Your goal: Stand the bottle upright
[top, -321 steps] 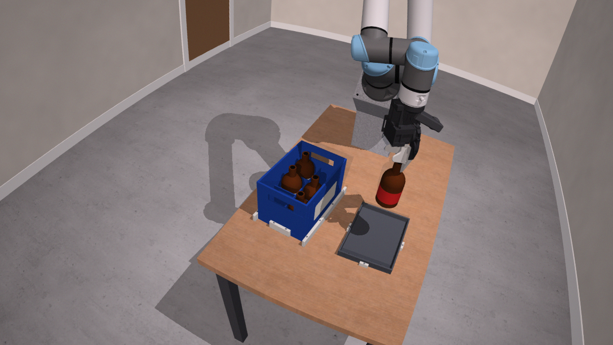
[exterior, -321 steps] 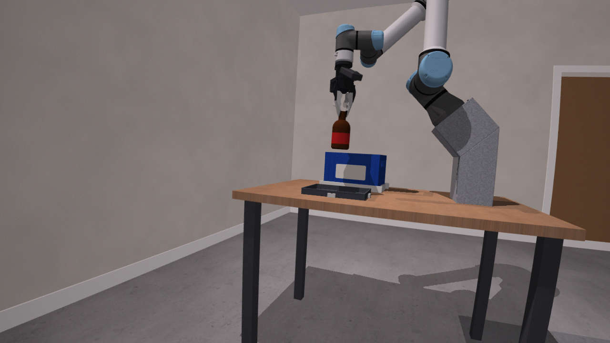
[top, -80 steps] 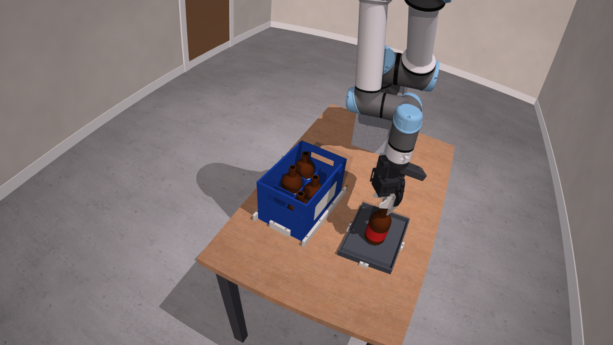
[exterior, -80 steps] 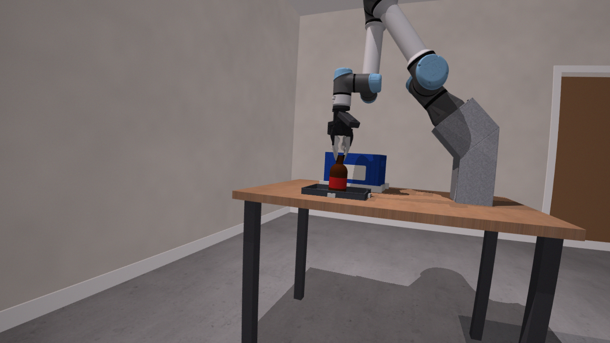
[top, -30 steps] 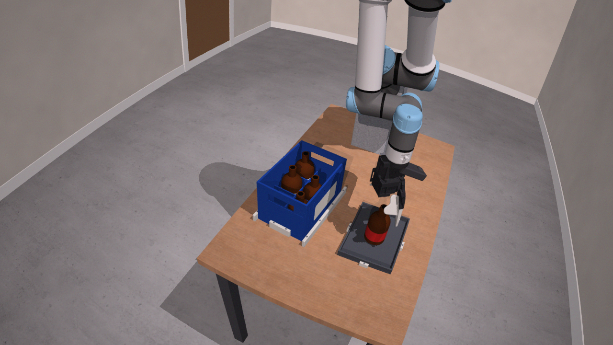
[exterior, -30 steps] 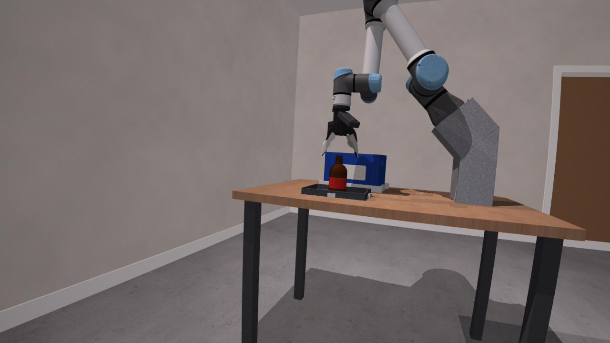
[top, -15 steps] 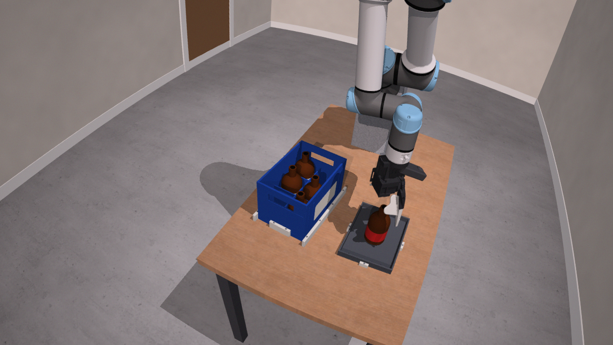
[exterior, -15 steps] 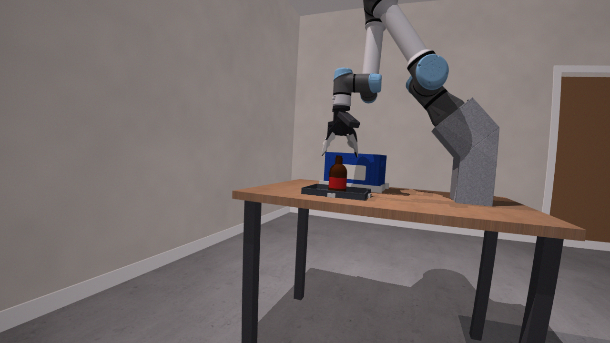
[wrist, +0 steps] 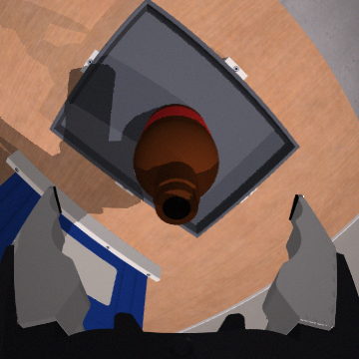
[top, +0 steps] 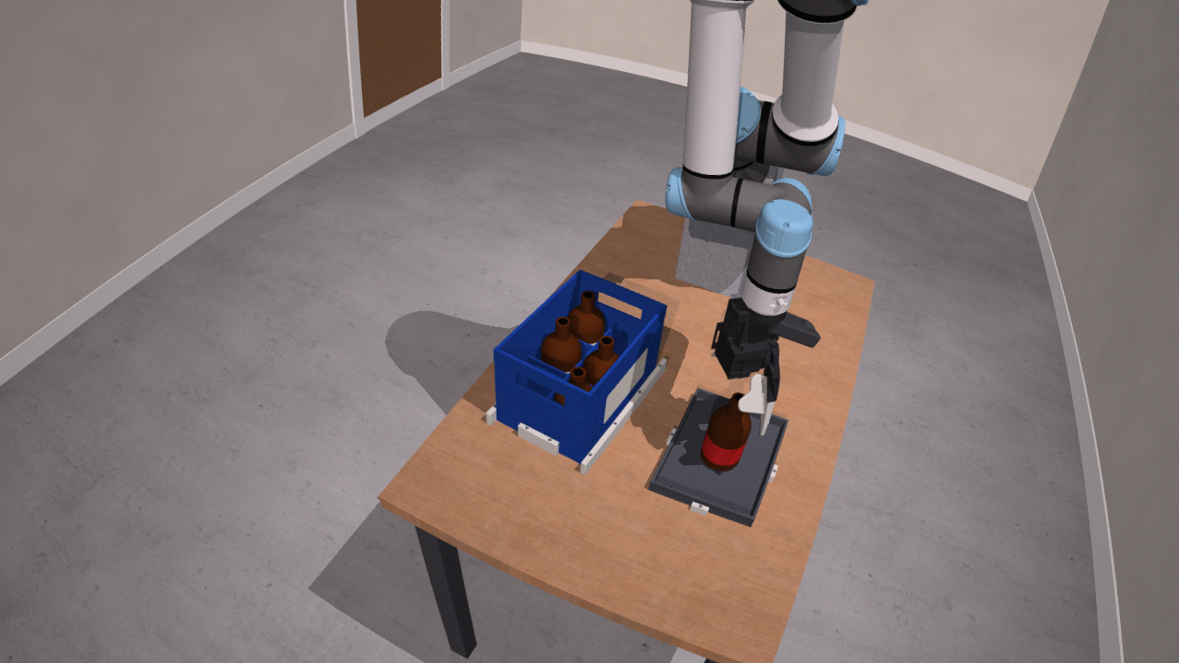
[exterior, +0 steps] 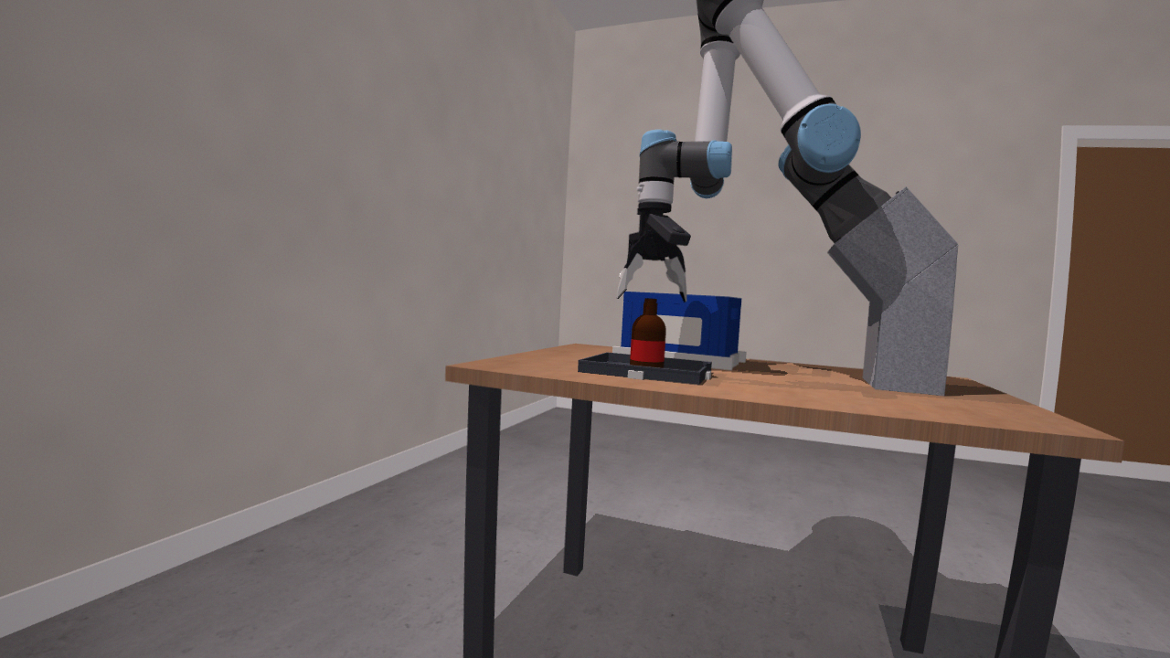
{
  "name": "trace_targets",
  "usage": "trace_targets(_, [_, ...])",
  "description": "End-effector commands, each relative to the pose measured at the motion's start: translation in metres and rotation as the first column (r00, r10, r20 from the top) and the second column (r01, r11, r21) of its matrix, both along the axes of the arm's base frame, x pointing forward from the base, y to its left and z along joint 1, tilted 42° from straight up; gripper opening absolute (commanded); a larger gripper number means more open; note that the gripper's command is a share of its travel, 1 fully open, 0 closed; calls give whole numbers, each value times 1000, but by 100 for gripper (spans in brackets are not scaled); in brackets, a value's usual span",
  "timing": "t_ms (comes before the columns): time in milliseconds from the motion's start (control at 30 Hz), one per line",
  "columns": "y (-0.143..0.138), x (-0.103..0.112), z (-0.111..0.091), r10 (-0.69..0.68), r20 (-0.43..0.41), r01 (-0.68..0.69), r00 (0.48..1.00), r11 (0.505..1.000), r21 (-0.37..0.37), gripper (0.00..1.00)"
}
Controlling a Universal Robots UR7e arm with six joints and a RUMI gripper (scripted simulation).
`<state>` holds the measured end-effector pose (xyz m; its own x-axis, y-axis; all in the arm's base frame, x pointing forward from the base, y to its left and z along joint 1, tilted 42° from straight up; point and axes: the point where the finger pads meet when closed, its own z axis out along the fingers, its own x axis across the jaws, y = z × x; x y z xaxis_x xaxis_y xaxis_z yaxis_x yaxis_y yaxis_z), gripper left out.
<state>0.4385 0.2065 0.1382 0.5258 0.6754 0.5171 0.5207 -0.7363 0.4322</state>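
Your fingers (top: 760, 408) (exterior: 652, 296) are wide open, bottle (top: 727, 433) (exterior: 648, 335) (wrist: 176, 150) upright on tray (top: 700, 503) (exterior: 600, 367) (wrist: 249, 102). Looks like release step; lift straight up next, don't clip neck.

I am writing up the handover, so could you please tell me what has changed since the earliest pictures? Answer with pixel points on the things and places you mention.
The bottle with the red label (top: 725, 438) (exterior: 648, 336) (wrist: 177, 150) came down onto the tray (top: 700, 499) (exterior: 600, 368) (wrist: 249, 95), upright; the gripper (top: 754, 403) (exterior: 652, 296) (wrist: 177, 193) descended too, then let it go and opened. Crate (top: 540, 412) (exterior: 724, 327) (wrist: 131, 294) and tray stayed put.
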Motion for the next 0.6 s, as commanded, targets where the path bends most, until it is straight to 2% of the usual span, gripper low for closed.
trace_targets(0, [0, 0, 0, 0, 1, 0, 1000, 1000, 0, 100])
trace_targets(567, [0, -9, 10, 0, 1, 0, 1000, 1000, 0, 100])
